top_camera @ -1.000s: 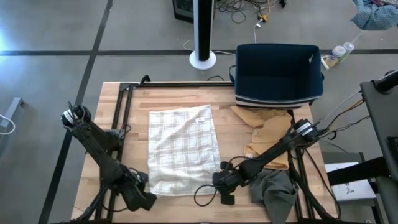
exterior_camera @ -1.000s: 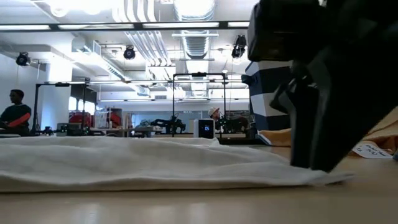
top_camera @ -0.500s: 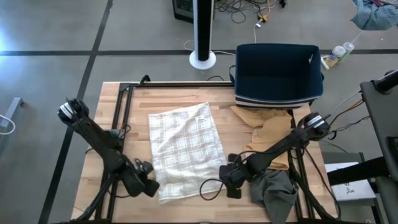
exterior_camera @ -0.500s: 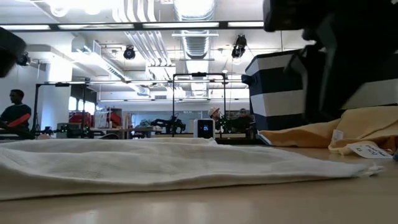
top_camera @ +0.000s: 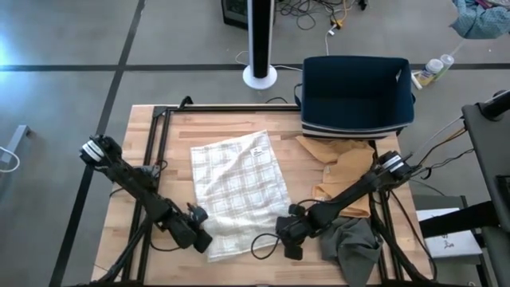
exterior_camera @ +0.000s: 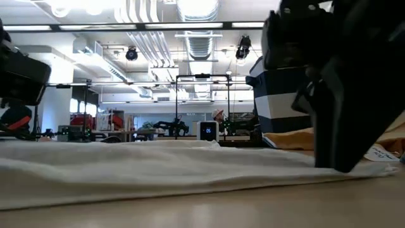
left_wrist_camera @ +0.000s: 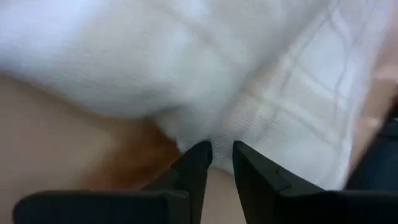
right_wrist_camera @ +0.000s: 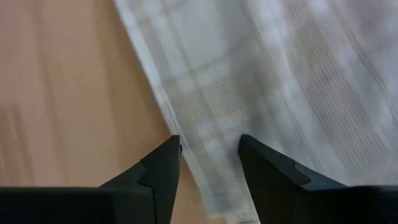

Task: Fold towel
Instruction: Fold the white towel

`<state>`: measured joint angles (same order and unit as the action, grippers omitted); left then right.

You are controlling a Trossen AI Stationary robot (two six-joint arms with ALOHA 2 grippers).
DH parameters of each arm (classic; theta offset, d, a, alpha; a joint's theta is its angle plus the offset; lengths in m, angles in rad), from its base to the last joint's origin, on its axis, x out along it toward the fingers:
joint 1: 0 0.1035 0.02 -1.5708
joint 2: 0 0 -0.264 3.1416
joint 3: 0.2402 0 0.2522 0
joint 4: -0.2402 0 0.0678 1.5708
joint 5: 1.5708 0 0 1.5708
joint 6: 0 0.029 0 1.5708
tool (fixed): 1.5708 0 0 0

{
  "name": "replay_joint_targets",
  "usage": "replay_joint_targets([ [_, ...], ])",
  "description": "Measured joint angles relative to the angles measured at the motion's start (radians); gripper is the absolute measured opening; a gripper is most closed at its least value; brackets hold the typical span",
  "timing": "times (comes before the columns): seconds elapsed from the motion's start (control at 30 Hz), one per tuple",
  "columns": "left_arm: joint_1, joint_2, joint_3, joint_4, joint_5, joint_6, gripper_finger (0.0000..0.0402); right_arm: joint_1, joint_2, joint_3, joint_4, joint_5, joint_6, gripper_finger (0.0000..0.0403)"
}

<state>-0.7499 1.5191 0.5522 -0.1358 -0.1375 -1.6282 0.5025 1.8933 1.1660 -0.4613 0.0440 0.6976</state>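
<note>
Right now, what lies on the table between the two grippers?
In the high view, the near edge of the checked towel lies between the left gripper and the right gripper; nothing else is there.

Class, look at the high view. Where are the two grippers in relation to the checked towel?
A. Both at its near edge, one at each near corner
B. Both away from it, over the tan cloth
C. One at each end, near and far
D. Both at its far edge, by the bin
A: the left gripper and right gripper sit at the two near corners of the towel.
</note>
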Motion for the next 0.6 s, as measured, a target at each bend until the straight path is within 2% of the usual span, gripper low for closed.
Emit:
replay_joint_targets([
  [0.07, 0.015, -0.041, -0.002, -0.098, 0.0, 0.045, 0.0075, -0.011, -0.007, 0.0, -0.026, 0.002, -0.007, 0.0164],
  [0.17, 0.039, -0.139, -0.01, -0.34, 0.01, 0.091, 0.0075, -0.032, -0.036, -0.002, -0.066, 0.001, -0.013, 0.016],
  [0.3, 0.055, -0.305, -0.024, -0.609, 0.013, 0.104, 0.0076, -0.061, -0.099, -0.002, -0.062, 0.008, 0.036, 0.0156],
  [0.47, 0.054, -0.489, -0.022, -0.579, -0.044, 0.122, 0.0076, -0.099, -0.146, -0.002, 0.017, 0.02, 0.238, 0.0166],
  [0.6, 0.054, -0.528, -0.014, -0.504, -0.104, 0.161, 0.0076, -0.125, -0.118, -0.002, 0.18, 0.02, 0.459, 0.0176],
])
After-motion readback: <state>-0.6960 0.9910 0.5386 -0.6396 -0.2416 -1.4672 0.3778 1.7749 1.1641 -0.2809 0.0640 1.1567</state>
